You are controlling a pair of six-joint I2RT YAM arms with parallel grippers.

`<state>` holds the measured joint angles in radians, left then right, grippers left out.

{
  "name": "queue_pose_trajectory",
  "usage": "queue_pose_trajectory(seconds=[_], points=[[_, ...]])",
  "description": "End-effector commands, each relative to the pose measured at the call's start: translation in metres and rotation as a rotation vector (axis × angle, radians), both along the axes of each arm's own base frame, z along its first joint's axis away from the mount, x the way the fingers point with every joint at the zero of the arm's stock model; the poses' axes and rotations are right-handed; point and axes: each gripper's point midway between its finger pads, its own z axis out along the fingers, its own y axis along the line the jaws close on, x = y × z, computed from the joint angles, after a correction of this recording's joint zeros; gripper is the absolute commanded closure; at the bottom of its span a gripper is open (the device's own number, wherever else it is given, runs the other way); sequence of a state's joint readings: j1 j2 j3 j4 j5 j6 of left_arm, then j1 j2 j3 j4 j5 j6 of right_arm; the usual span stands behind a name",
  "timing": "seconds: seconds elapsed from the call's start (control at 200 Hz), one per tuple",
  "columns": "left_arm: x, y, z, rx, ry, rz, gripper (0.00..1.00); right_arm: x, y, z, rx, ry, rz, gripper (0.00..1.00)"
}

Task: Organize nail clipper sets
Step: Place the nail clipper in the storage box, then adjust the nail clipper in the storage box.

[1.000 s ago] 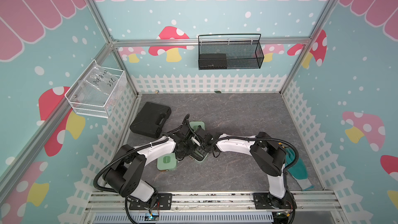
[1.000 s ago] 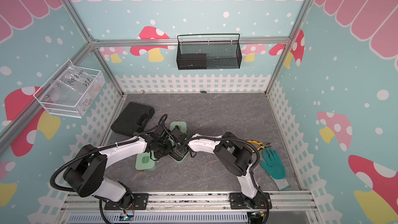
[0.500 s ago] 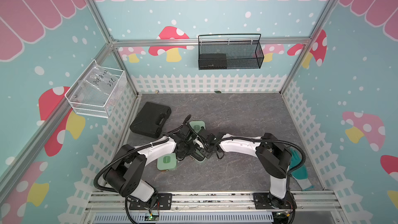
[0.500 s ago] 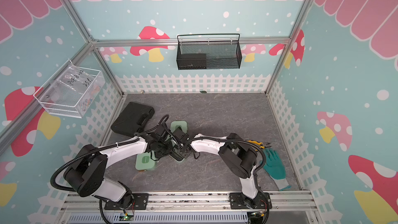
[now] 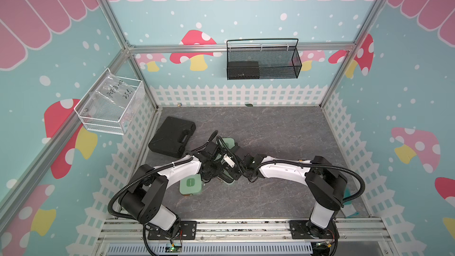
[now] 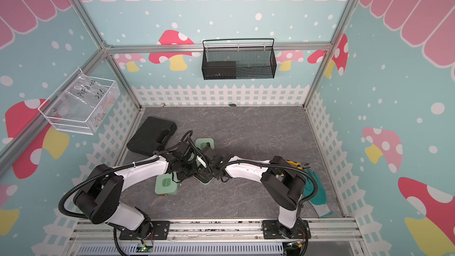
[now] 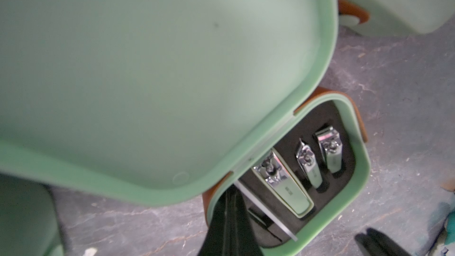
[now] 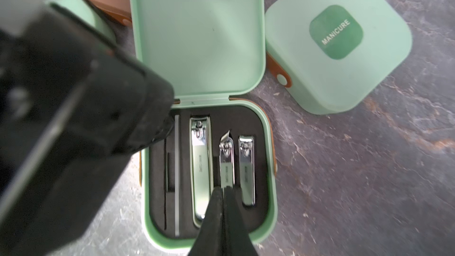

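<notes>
Right gripper [image 8: 224, 190], jaws closed, is raised clear of the handle end of the slant-tipped clipper [image 8: 227, 161] inside the open mint case [image 8: 145, 193]; left gripper [image 7: 230, 217], jaws closed, at its rim beside the nail file [image 7: 268, 214].

Left arm [image 5: 177, 172] and right arm [image 5: 283, 170] have white rounded links, black joints and ribbed black cables [image 5: 361, 183]. Left gripper [image 7: 230, 194] and right gripper [image 8: 224, 190] are tapered black.

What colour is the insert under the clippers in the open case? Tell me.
Black. The insert shows best in the right wrist view.
</notes>
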<state>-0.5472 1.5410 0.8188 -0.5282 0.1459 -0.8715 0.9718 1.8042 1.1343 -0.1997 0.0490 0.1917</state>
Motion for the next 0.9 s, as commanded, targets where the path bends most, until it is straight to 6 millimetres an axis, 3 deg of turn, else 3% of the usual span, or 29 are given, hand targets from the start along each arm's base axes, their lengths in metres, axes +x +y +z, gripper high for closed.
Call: queue_pose_trajectory(seconds=[0.0, 0.11, 0.27, 0.47, 0.666, 0.791, 0.896], points=[[0.001, 0.001, -0.008, 0.027, 0.006, -0.001, 1.0, 0.012, 0.031, 0.012, 0.081, -0.056, 0.036, 0.96], [0.0, 0.002, -0.008, 0.027, 0.007, 0.0, 1.0, 0.021, 0.032, 0.006, 0.069, -0.073, 0.021, 0.97], [-0.001, 0.004, -0.009, 0.031, 0.006, 0.003, 1.0, 0.021, 0.026, 0.018, 0.119, -0.106, 0.0, 0.98], [0.002, 0.009, -0.004, 0.03, -0.016, 0.029, 1.0, 0.005, -0.002, 0.049, 0.204, -0.158, -0.011, 0.96], [0.005, 0.007, -0.003, 0.011, -0.018, 0.034, 1.0, -0.011, -0.024, 0.047, 0.226, -0.109, 0.023, 0.95], [0.004, 0.003, -0.006, -0.013, -0.011, 0.034, 1.0, -0.014, -0.019, 0.041, 0.224, -0.037, 0.06, 0.98], [0.003, 0.002, -0.007, -0.027, -0.01, 0.037, 1.0, -0.006, -0.008, 0.048, 0.273, 0.031, 0.047, 1.0]])
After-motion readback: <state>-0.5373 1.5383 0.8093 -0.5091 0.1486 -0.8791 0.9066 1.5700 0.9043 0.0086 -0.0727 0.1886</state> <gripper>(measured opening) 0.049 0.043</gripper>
